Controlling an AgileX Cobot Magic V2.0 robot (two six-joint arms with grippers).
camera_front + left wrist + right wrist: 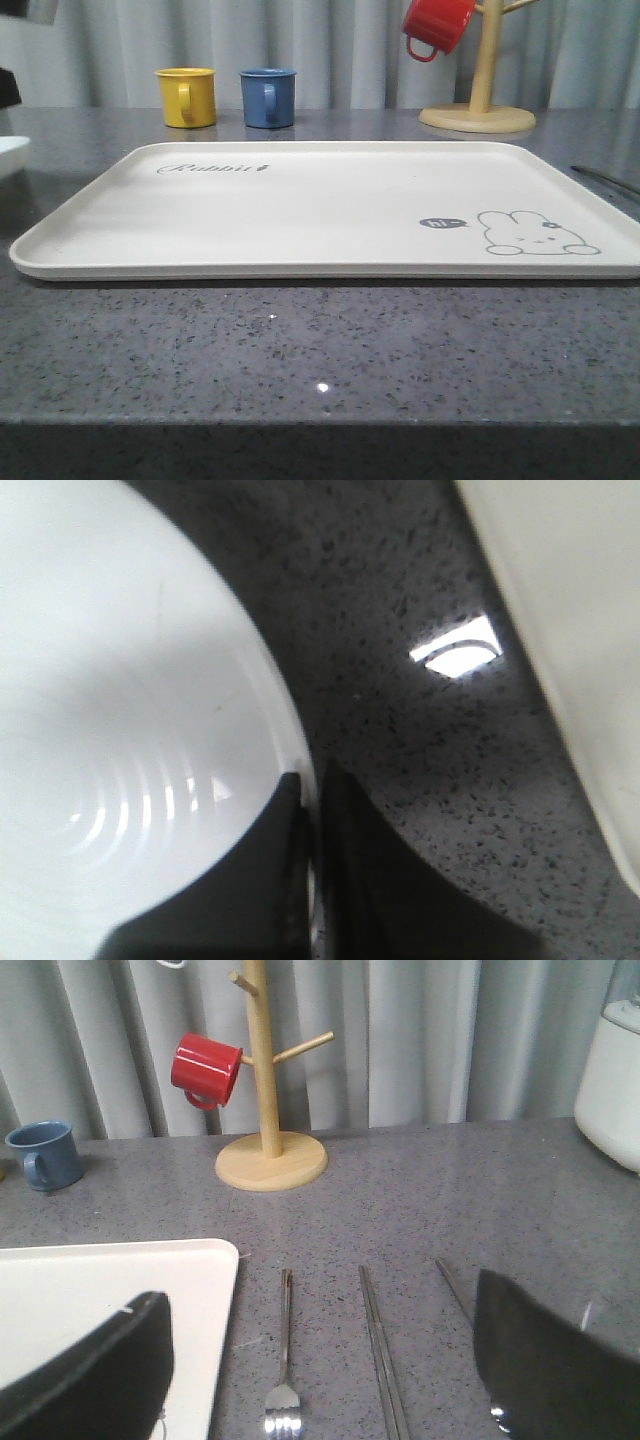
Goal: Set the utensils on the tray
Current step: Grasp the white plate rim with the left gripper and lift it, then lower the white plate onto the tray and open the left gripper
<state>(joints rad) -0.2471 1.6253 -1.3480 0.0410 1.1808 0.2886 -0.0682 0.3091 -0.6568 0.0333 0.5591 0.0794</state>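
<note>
Front view: the cream rabbit tray [300, 205] lies bare mid-counter, a thin utensil [606, 180] just off its right edge. Left wrist view: the left gripper [312, 870], fingers nearly together, holds a white plate by its rim. Right wrist view: the right gripper [320, 1360], spread wide and empty, hangs nearer the fork [285, 1345], chopsticks [382, 1355] and spoon handle [455, 1290], which lie lengthwise between its fingers, parallel to the tray's right edge.

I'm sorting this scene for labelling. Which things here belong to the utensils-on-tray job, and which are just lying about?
Job: tray, fork, chopsticks, spoon.

Lying about: white plate, yellow mug, blue mug, red mug, wooden mug tree.
</note>
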